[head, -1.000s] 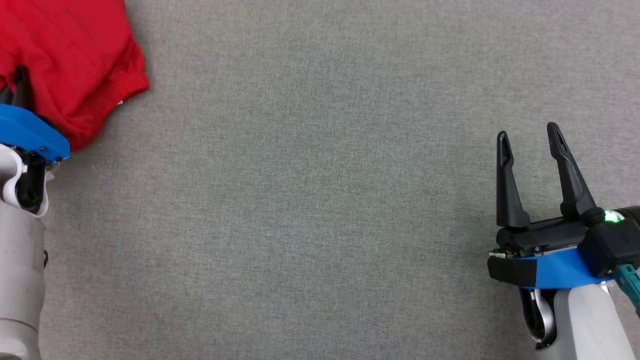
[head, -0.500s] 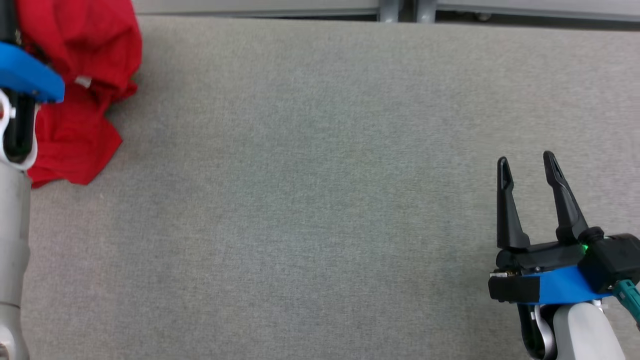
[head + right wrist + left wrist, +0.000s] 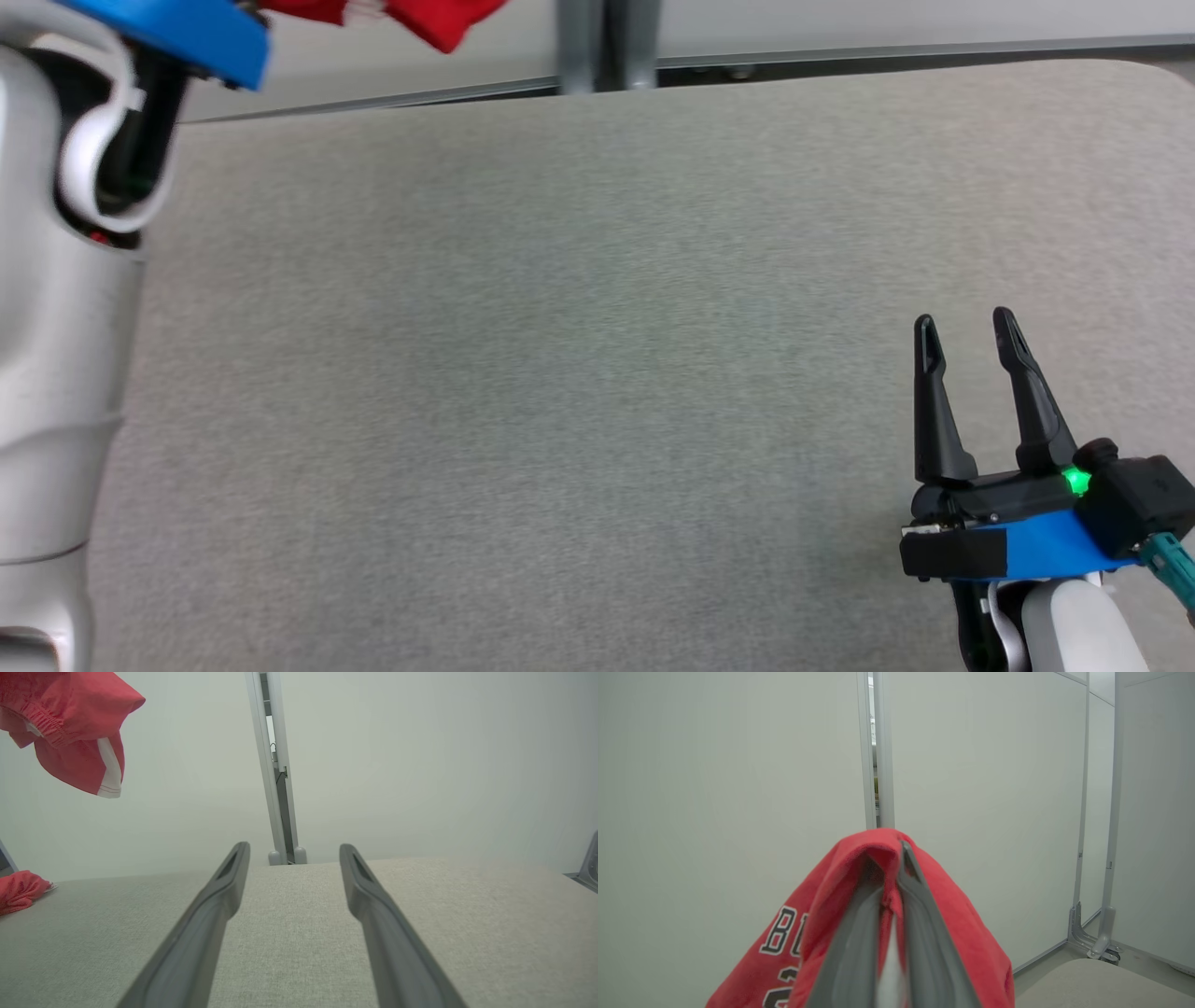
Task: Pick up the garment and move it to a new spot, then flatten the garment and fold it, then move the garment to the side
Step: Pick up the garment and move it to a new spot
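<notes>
Over the tabletop's [image 3: 560,373] near right corner the right gripper [image 3: 964,322] is hovering with jaws spread and empty, seemingly kept free for flattening, while past the far left edge the left gripper [image 3: 891,877] is clenching the red garment [image 3: 957,924] high in the air, probably carrying it to a new spot.

Garment [image 3: 962,914]: red knit cloth, soft and matt, with printed lettering and white trim.
Bench [image 3: 560,327]: grey woven fabric cover, matt, finely rough.
Right gripper [image 3: 963,322]: fingers [image 3: 1030,411] of dark matt plastic. Blue housing [image 3: 1046,546] of smooth plastic.
Left forearm [image 3: 56,373]: pale shell, smooth, slight sheen.
Wall panels [image 3: 420,765]: smooth, matt.
Post [image 3: 264,765]: looks like metal, satin finish.
</notes>
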